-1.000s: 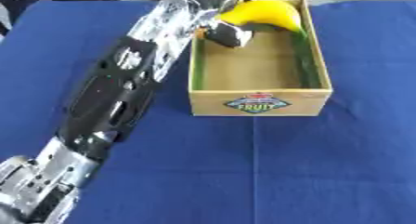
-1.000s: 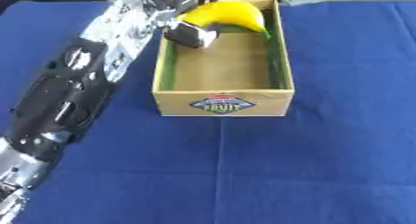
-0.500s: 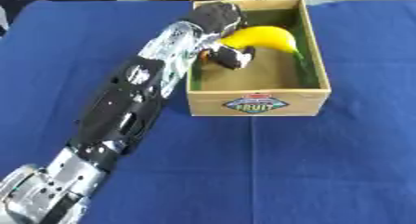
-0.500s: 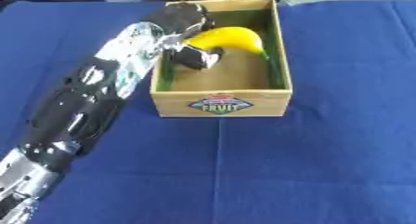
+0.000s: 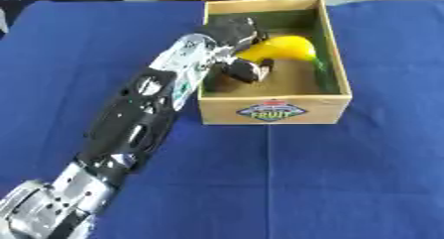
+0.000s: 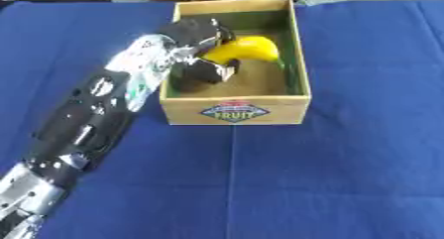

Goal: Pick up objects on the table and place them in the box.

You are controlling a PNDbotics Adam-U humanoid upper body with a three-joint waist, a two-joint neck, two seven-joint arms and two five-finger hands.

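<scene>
A yellow banana lies low inside the wooden fruit box, toward its far right side. My left hand reaches over the box's left wall and sits inside it, fingers curled round the banana's near end. The left arm stretches from the lower left corner up to the box. My right hand shows in neither view.
The box stands on a blue cloth-covered table. It has a green inner lining and a fruit label on its front wall. Dark shapes sit beyond the table's far edge.
My left hand has lowered the banana from above the box's rim down into the box. The rest of the picture has hardly changed.
</scene>
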